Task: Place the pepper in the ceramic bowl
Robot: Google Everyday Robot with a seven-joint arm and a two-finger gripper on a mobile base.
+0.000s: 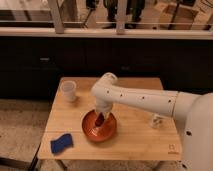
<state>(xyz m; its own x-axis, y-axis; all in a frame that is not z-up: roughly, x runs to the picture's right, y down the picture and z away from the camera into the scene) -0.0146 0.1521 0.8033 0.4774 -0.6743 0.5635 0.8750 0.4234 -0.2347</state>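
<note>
The ceramic bowl (99, 126) is seen as a round, shallow, glossy orange-brown dish, set upright on the wooden table, directly beneath the gripper (101, 119). The gripper is lowered into the bowl from above, near the bowl's middle. The pepper (100, 119) is seen as a small, elongated dark red piece, held roughly upright at the fingers and within the bowl's rim. Whether it is touching the bowl's floor cannot be told. The bowl's front rim is left uncovered, below the fingers.
</note>
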